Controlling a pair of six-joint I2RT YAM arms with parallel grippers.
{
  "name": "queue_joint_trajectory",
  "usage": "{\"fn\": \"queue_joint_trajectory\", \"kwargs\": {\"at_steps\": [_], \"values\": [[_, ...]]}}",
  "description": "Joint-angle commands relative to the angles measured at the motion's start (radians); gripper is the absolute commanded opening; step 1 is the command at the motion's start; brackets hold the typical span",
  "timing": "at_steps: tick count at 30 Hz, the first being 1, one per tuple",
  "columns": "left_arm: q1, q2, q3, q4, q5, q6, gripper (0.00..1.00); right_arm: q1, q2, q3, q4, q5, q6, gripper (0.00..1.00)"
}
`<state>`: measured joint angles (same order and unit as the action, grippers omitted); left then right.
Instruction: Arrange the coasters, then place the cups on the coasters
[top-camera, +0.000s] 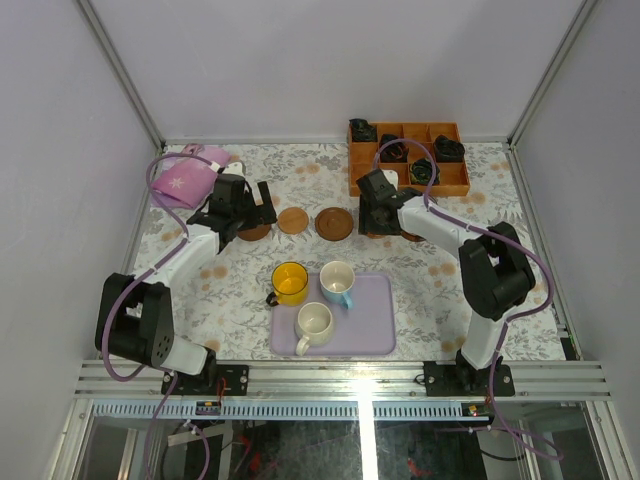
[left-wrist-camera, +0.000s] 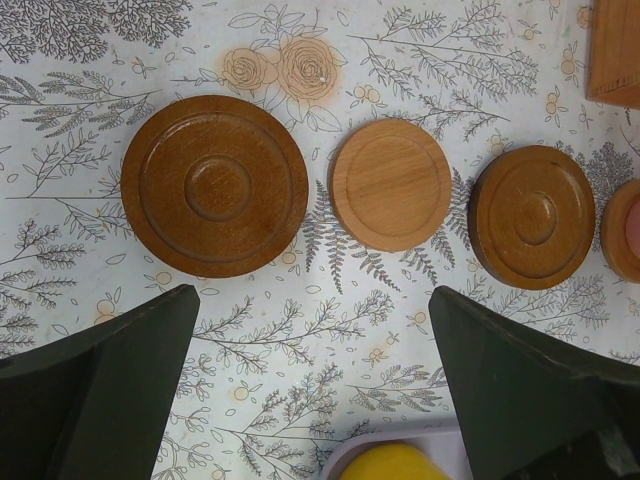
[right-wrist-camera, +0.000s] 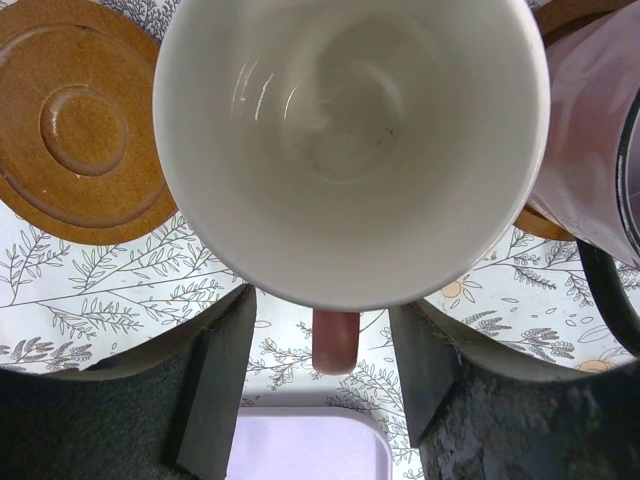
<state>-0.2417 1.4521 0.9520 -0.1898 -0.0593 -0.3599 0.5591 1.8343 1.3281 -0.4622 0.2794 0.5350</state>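
Left jaws are spread wide above the tabletop (left-wrist-camera: 330, 330), just near of the coasters (left-wrist-camera: 214, 186); right jaws are parted either side of the handle (right-wrist-camera: 335, 340) of the pink cup (right-wrist-camera: 350, 150), not touching.

Lavender tray (top-camera: 372, 325) lying on floral worktop (top-camera: 250, 300); compartment box (top-camera: 458, 184) holding black items (top-camera: 448, 148); pink cloth (top-camera: 185, 178) lying far-left.

The left arm (top-camera: 190, 248) stood extended forward and inward, wrist tipped downward, its jaws spread wide. The right arm (top-camera: 432, 222) bent leftward at the elbow, wrist lowered, jaws parted.
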Motion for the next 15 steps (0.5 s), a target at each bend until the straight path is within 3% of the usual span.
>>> {"fn": "queue_joint_trajectory", "kwargs": {"at_steps": [1,12,15], "values": [[-0.005,0.007,0.032,0.009,0.004,0.02,1.0,-0.002,-0.071,0.001,-0.009,0.043,0.016,0.62],[-0.005,-0.001,0.031,0.008,0.011,0.017,1.0,-0.001,-0.12,-0.019,-0.039,0.031,0.008,0.59],[-0.004,-0.004,0.031,0.005,0.012,0.016,1.0,-0.001,-0.165,-0.048,-0.02,-0.018,-0.005,0.64]]}}
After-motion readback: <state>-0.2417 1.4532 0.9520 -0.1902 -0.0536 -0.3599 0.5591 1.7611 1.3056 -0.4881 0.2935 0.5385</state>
